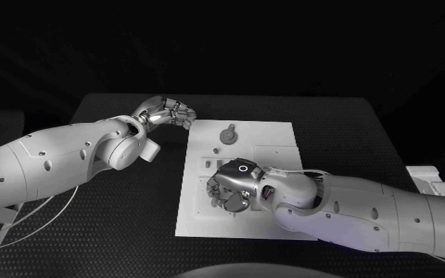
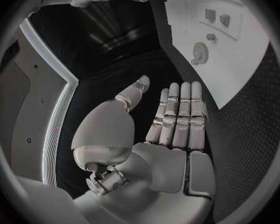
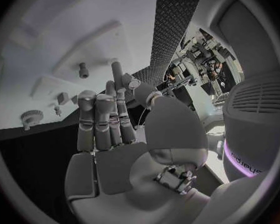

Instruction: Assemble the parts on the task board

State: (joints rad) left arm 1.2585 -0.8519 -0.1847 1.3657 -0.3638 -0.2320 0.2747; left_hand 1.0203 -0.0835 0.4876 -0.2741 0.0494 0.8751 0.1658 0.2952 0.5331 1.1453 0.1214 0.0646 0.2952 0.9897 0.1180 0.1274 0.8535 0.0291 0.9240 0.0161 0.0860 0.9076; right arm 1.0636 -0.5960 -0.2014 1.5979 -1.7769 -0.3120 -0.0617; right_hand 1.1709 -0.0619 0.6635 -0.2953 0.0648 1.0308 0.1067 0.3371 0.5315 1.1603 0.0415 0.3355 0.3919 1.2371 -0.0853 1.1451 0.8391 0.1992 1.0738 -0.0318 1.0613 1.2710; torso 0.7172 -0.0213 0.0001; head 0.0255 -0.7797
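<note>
Head view first: the task board [image 1: 243,181] is lying in the middle of the black counter [image 1: 371,136], looking roughly square in the frame. A round grey part [image 1: 228,136] is sitting near its top, a small tab on it pointing toward the top of the frame. The right hand [image 1: 232,186] is hovering over the lower middle of the board, fingers bent down toward the small parts there. I can't tell from here whether it's pinching anything. The left hand [image 1: 169,112] is hanging just off the board's upper left corner, fingers curled loosely, not touching it.

Left wrist view: the left hand [image 2: 171,129] is part open, fingers loosely bent and side by side, holding nothing. The board [image 2: 227,40] is lying beyond the fingertips, with the round part [image 2: 199,52] on it.

Right wrist view: the right hand [image 3: 112,129] is showing mostly bent fingers, with the thumb tip and one fingertip coming close together. Whether a piece is in there, I can't make out. A small peg [image 3: 83,70] is standing on the board [image 3: 59,50].

My guess is the step is picking or seating a small part. I'd go slow, keep the fingers straight above it, and let the free left hand steady the board edge if it's sliding.
</note>
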